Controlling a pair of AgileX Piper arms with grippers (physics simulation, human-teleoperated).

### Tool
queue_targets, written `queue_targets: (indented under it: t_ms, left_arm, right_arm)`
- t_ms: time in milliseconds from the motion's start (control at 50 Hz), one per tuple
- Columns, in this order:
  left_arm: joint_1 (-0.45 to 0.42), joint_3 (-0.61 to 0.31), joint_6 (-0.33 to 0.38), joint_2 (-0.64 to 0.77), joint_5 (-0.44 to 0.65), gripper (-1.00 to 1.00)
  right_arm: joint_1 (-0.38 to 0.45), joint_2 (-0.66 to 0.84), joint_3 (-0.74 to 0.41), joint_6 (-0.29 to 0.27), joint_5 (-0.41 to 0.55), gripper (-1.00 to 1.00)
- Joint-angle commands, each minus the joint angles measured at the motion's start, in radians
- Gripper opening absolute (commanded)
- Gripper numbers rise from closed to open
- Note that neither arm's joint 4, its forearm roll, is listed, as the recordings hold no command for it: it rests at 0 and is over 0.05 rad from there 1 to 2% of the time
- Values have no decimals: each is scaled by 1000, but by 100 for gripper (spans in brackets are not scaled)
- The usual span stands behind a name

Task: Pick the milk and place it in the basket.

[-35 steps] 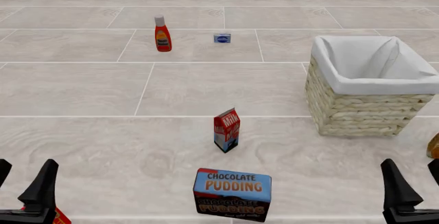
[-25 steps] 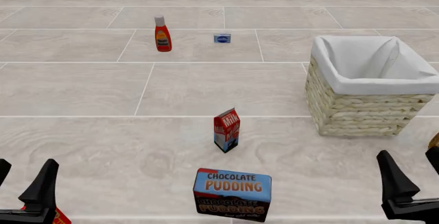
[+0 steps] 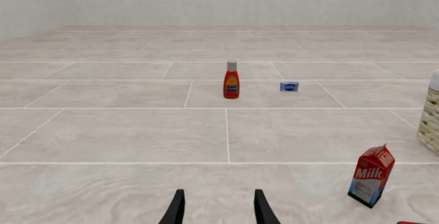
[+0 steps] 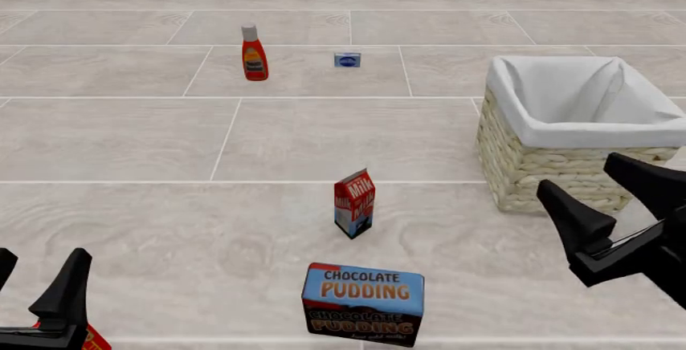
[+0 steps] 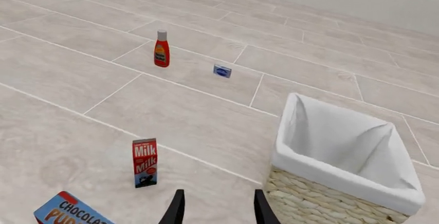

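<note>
Tiled floor — milk [image 4: 355, 203] upright, well left of wide-open right claw [image 4: 609, 183].

We see bright, even, diffuse light; no glare. We note only faint soft shadows under milk [image 4: 355, 202] and basket [image 4: 557, 175]. All views sharp, no blur, no edge distortion.

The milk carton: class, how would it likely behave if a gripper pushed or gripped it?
The milk stands tall on a small base, so a high push would probably tip it. Its flat sides should resist rolling and suit a pinch. Being a carton, it may dent under a hard squeeze.
</note>
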Motion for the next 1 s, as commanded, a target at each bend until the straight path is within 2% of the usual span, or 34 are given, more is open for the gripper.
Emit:
queue_targets:
  t_ms: [20, 60, 80, 160, 200, 280, 320, 340, 420, 480, 580, 600, 680, 900, 1000]
  left_arm:
    - [0, 0, 0, 0, 0, 100]
    - [0, 0, 0, 0, 0, 100]
    - [0, 0, 0, 0, 0, 100]
    - [0, 0, 0, 0, 0, 100]
    - [0, 0, 0, 0, 0, 100]
    - [0, 0, 0, 0, 0, 100]
    - [0, 0, 0, 0, 0, 100]
    - [0, 0, 0, 0, 0, 100]
    - [0, 0, 0, 0, 0, 100]
    - [0, 0, 0, 0, 0, 100]
    - [0, 0, 0, 0, 0, 100]
    - [0, 0, 0, 0, 0, 100]
    - [0, 0, 0, 0, 0, 100]
    - [0, 0, 0, 0, 0, 100]
    - [0, 0, 0, 0, 0, 100]
  right_arm:
    - [113, 123, -218, 9, 155, 100]
    - [131, 154, -250, -4, 180, 100]
    - [155, 196, -292, 11, 212, 100]
    - [178, 259, -347, 13, 250, 100]
    - [205, 298, -379, -2, 270, 100]
    - [262, 379, -450, 43, 317, 100]
    - [251, 402, -471, 27, 329, 100]
    - [243, 430, -490, 38, 342, 100]
    - [258, 519, -559, 26, 386, 100]
    - [268, 576, -605, 37, 414, 100]
    - [273, 622, -655, 31, 433, 100]
    - [275, 662, -683, 16, 449, 100]
    - [260, 706, -713, -1, 458, 100]
    - [281, 846, -761, 40, 429, 100]
    - [284, 896, -781, 39, 412, 100]
